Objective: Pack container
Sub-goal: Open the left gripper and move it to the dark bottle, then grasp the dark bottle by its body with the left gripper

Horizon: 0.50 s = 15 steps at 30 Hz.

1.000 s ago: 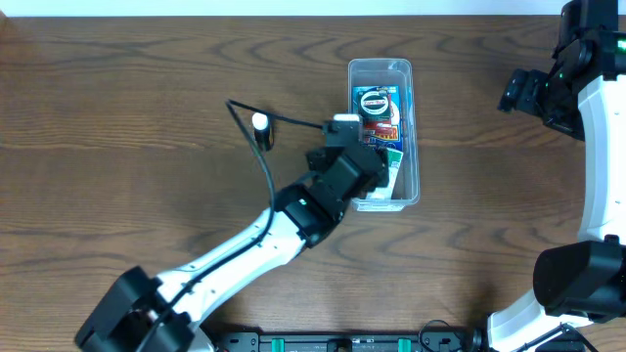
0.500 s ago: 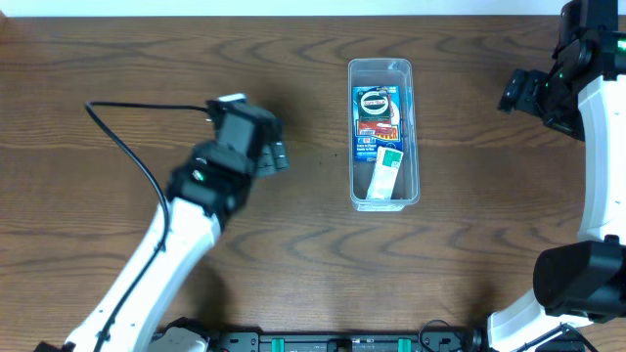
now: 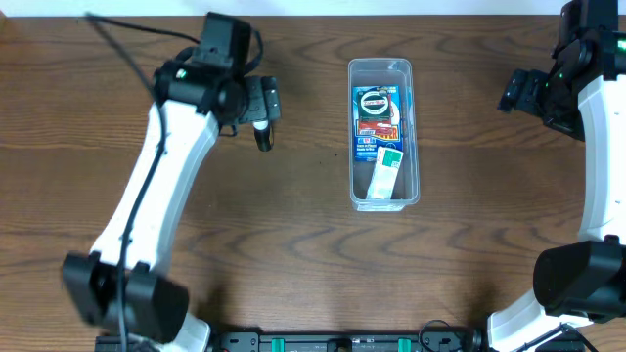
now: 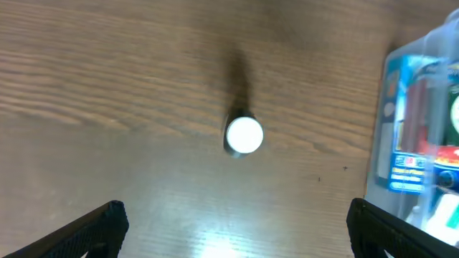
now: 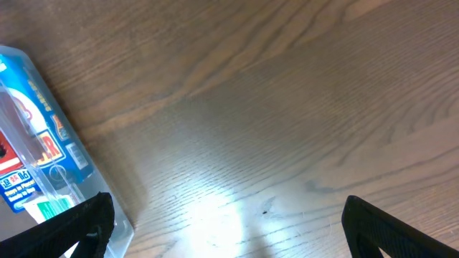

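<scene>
Left claw (image 3: 262,103), jaws spread, hangs left of the container (image 3: 380,66)

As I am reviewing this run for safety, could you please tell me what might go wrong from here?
The small white-capped cylinder stands upright in front of the open left hand; an off-centre close could tip it and let it roll. The container already holds packets, so the cylinder might end up resting on top of them rather than settling inside.

Dark wood-grain table (image 3: 469,264) — glossy, glare patches — pale strip along the far edge.
</scene>
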Available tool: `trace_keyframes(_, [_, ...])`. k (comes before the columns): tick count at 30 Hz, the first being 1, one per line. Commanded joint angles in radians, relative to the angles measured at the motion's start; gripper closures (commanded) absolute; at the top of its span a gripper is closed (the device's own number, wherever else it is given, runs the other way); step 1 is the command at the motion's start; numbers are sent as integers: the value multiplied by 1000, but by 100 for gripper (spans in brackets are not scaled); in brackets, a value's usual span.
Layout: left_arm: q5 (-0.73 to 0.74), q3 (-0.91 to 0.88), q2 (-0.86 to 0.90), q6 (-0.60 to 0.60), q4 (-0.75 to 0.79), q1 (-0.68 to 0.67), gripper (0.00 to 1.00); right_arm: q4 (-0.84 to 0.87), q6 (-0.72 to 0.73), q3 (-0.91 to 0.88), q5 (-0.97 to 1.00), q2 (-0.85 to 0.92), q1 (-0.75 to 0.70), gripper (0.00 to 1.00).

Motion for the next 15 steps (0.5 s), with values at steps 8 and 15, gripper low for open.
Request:
trace_keyframes(8, [14, 11, 159, 117, 30, 44, 2, 0, 14, 0, 7, 1, -7, 1])
trace_keyframes(15, [16, 11, 195, 234, 45, 45, 2, 0, 14, 0, 7, 1, -7, 1])
